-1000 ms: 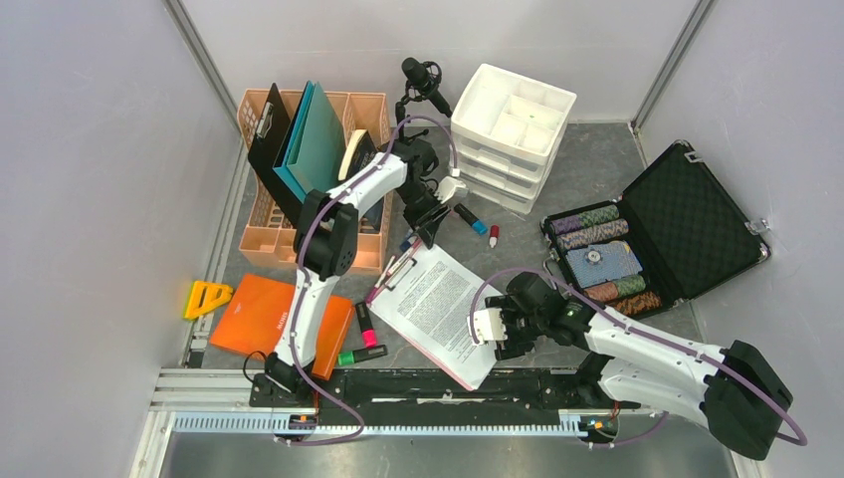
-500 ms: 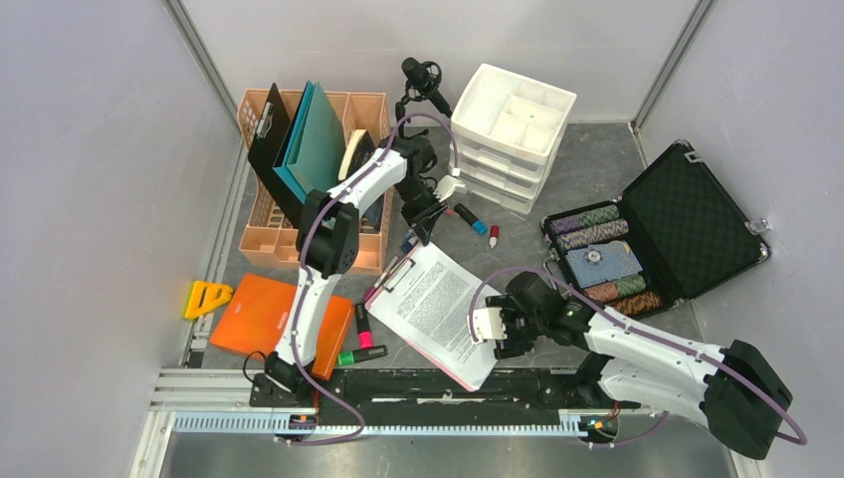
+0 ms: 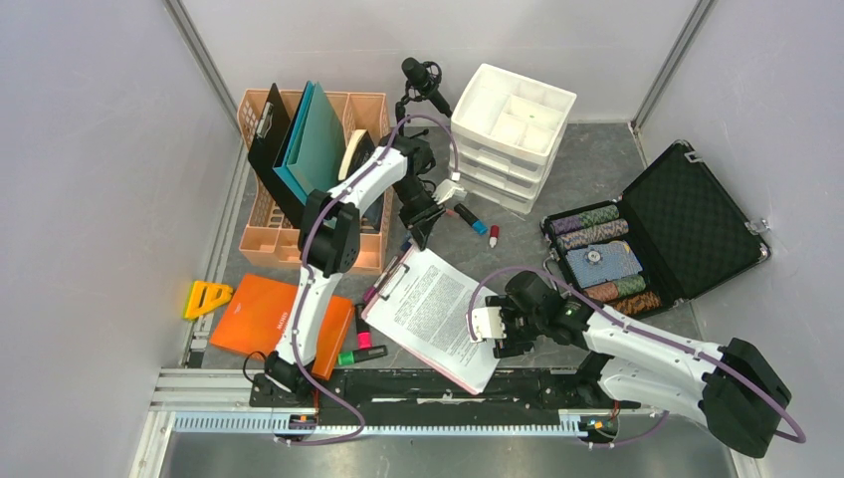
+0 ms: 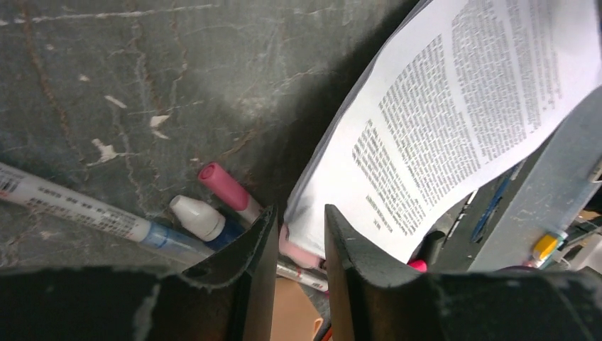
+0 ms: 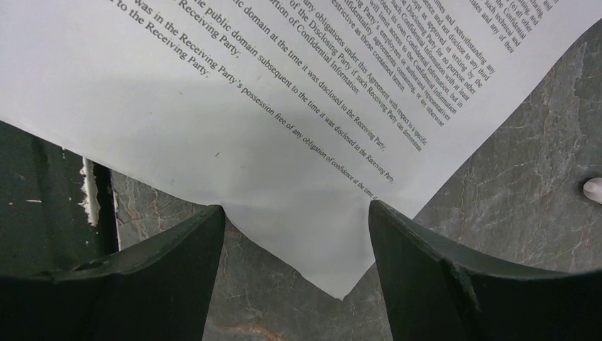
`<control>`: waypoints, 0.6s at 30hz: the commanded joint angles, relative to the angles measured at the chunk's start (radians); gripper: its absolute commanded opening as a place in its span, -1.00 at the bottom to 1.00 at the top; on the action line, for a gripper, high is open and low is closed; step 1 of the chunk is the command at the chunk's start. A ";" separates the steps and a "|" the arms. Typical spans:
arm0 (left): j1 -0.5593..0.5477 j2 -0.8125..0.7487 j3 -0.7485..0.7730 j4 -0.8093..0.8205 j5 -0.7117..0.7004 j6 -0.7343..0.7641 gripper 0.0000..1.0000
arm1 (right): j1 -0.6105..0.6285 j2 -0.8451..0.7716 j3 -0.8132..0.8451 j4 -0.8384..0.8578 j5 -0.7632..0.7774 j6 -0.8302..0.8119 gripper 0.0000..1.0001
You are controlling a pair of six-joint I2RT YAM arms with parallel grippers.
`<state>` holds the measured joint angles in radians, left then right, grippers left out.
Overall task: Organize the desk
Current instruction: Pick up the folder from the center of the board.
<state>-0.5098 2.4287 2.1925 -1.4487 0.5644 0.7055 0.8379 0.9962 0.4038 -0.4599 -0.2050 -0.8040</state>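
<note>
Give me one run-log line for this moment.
left gripper: part open around clipboard corner | right gripper: open over paper corner | markers loose on desk

Paper (image 5: 270,106): white sheet of printed text, its corner pointing down between the fingers
Right gripper (image 5: 294,234): dark fingers (image 5: 142,277) spread wide — one either side of that corner
Desk (image 5: 511,192): grey veined stone

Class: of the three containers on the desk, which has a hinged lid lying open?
The black case, on the right; the orange rack and white drawer unit have no lids.
</note>
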 commanded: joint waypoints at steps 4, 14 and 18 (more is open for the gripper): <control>-0.038 0.027 0.046 -0.196 0.182 0.028 -0.29 | -0.008 0.081 -0.093 0.050 0.199 -0.053 0.59; -0.030 -0.036 -0.020 -0.083 0.045 -0.036 0.05 | -0.008 0.071 -0.095 0.048 0.199 -0.050 0.59; -0.021 -0.174 -0.160 0.071 -0.038 -0.144 0.32 | -0.011 0.043 -0.094 0.037 0.233 -0.054 0.61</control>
<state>-0.5446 2.4187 2.1304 -1.4963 0.6189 0.6731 0.8360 1.0199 0.3874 -0.2993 -0.0738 -0.8326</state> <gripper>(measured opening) 0.620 0.796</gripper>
